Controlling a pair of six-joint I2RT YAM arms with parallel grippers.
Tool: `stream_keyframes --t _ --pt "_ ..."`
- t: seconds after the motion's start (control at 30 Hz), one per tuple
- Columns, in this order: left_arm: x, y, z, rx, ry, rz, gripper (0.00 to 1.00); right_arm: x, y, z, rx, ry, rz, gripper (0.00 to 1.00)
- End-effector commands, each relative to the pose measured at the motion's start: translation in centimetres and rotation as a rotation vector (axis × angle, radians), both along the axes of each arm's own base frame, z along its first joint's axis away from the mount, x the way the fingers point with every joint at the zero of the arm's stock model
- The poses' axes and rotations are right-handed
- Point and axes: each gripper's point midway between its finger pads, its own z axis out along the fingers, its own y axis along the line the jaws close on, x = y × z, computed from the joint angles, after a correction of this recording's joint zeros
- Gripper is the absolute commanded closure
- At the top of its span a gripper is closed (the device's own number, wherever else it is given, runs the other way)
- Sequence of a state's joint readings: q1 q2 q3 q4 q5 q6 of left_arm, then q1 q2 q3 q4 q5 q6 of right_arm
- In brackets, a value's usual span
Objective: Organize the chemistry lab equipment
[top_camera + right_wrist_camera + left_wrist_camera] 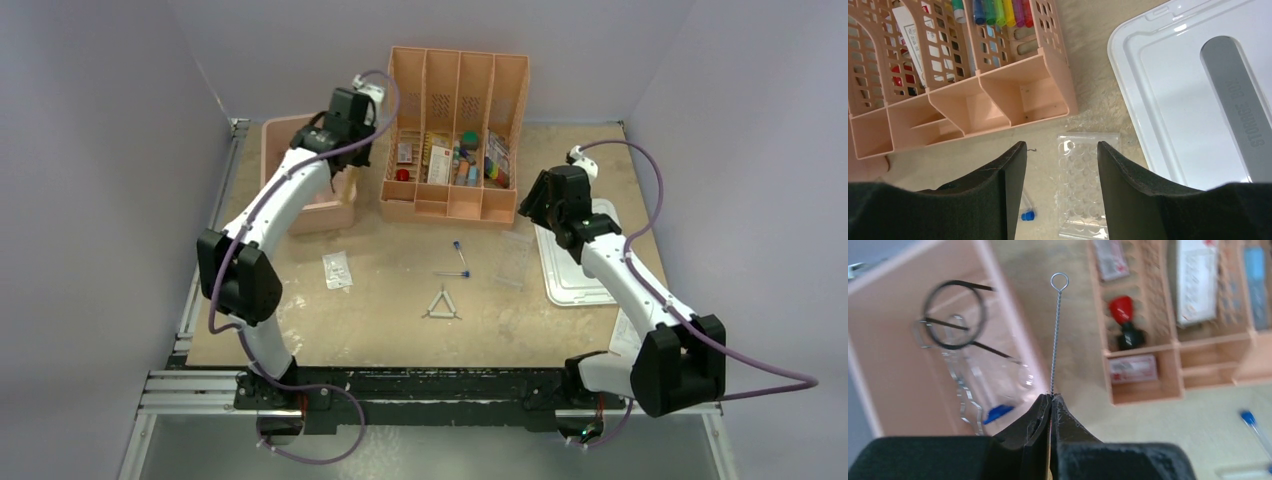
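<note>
My left gripper [1052, 396] is shut on the end of a thin twisted wire stem [1055, 335] with a small loop at its far end, held above the right wall of the pink bin [878, 365]. Inside the bin lie the black wire ring tripod [954, 315], metal tongs [965, 400] and a blue-capped tube [998, 413]. On the table lie the white triangle [442, 305], a clear packet [337, 269] and two blue-capped tubes [457, 247]. My right gripper [1060, 155] hangs open above the clear tube rack [1088, 190], nothing between its fingers.
The orange divider organizer [455, 120] with colourful small items stands at the back centre, close to both grippers. The bin's white lid [575, 270] lies at the right, beside the rack. Grey walls close in the table on three sides.
</note>
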State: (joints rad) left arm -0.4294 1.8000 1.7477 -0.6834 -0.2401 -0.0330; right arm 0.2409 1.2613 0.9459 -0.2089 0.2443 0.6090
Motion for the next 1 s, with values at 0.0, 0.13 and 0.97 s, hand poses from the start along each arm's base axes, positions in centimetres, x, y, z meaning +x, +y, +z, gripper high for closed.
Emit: stream_keyframes --t 0.0,0.13,0.97 --pt "3.1 6.1 5.9 -0.043 -0.166 0.170 1.00 1.3 -0.1 1.2 -0.004 -0.044 -0.011 0.43" --pt "5.2 12.1 5.5 -0.039 -0.148 0.319 1.00 1.7 0.1 1.0 -0.005 -0.034 -0.008 0.43" --pt "8.1 23.5 -7.6 0.182 0.136 0.542 1.00 5.7 0.2 3.0 -0.089 -0.103 0.027 0.42"
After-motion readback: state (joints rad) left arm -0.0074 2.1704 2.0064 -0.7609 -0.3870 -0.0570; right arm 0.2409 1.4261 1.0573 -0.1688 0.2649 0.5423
